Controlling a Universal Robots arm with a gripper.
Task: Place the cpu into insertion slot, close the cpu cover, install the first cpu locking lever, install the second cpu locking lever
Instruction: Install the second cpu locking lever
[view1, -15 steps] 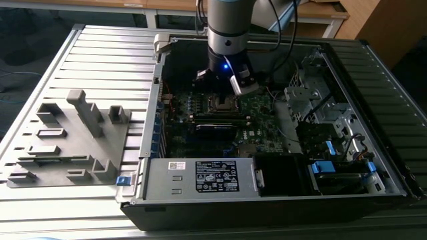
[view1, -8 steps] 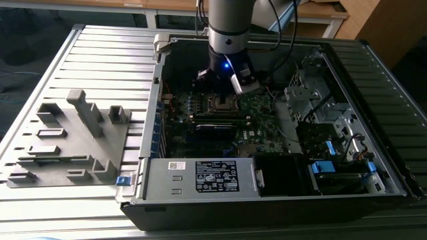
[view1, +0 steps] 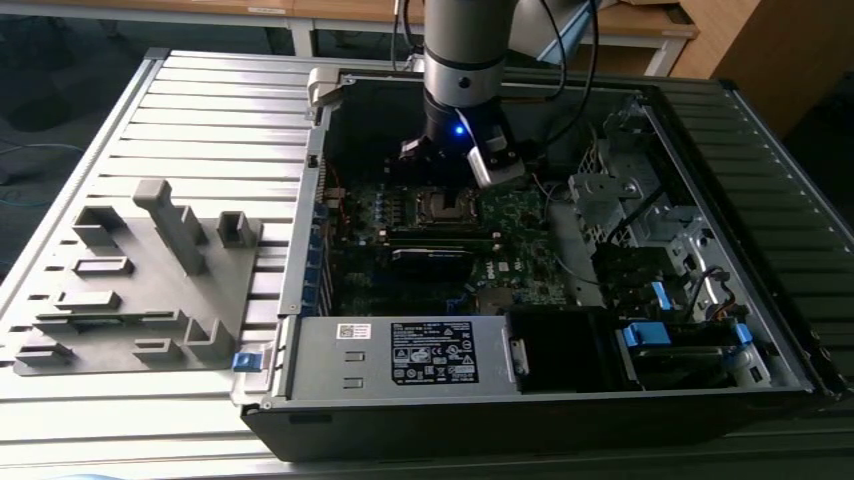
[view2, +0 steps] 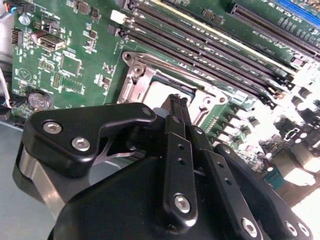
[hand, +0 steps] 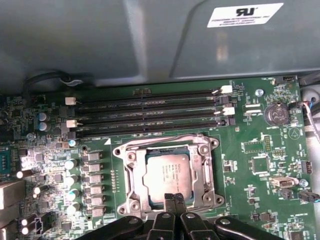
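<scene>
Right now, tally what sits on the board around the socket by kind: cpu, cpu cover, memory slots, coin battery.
cpu: 1
cpu cover: 1
memory slots: 4
coin battery: 1
Total: 7

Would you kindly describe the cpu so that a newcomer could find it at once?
Start at the open computer case and find the green motherboard inside. Beside the long black memory slots sits a silvery cpu cover; the cpu lies within that frame, just ahead of the claw. Its dull silver-grey square top differs from the black chips around.
</scene>
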